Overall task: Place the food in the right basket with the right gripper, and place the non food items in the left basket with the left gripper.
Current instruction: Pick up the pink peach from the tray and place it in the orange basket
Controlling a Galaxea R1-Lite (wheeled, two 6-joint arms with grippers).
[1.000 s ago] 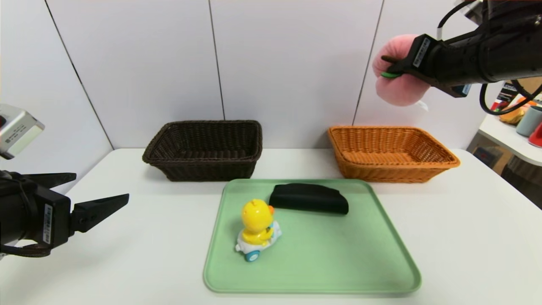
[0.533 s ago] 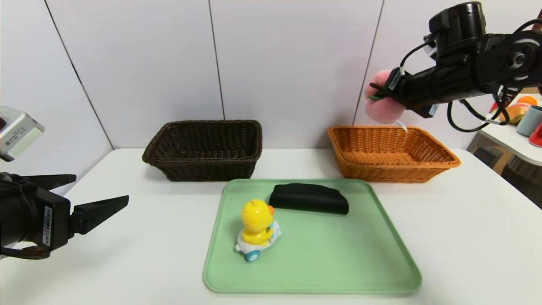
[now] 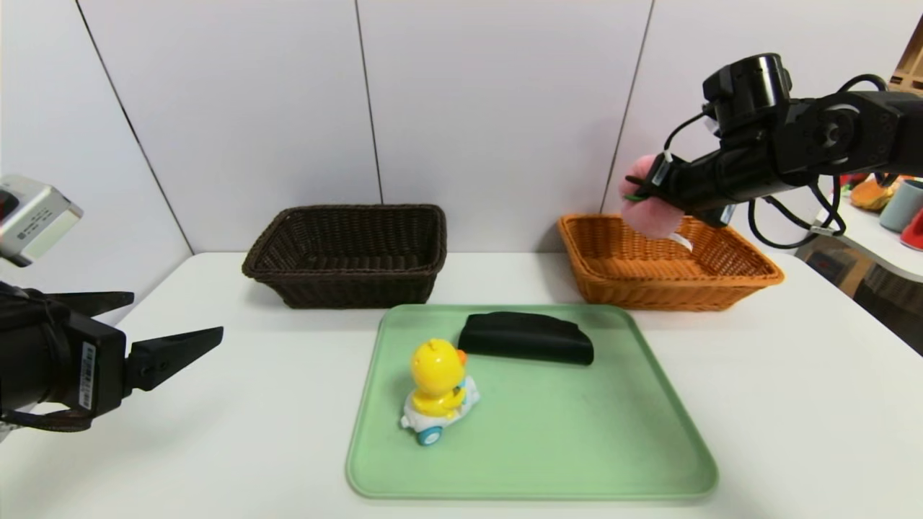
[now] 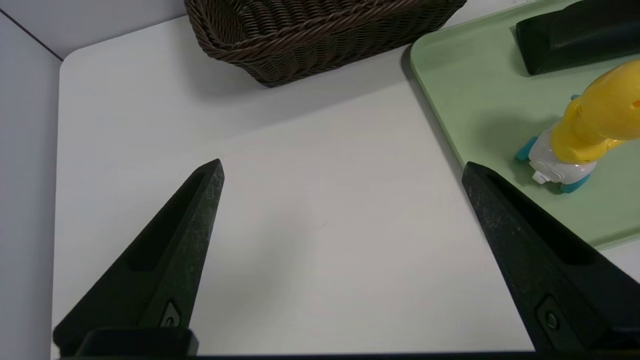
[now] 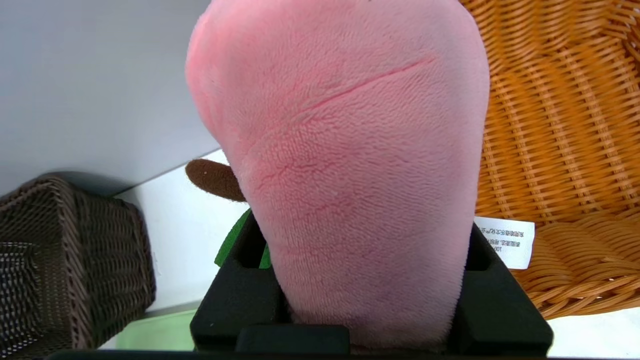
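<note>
My right gripper is shut on the pink plush peach and holds it just above the back left part of the orange-tan basket. In the right wrist view the peach fills the space between the black fingers, its white tag hanging over the basket's weave. The yellow duck toy and the black pouch lie on the green tray. The dark brown basket stands at the back left. My left gripper hovers open over the table's left side, holding nothing.
White wall panels rise right behind both baskets. A side table with cups stands beyond the table's right edge. In the left wrist view the tray, the duck and the dark basket lie ahead of the open gripper.
My right arm has carried the peach down from high above the orange-tan basket to just over its rim. The left gripper has barely shifted.
</note>
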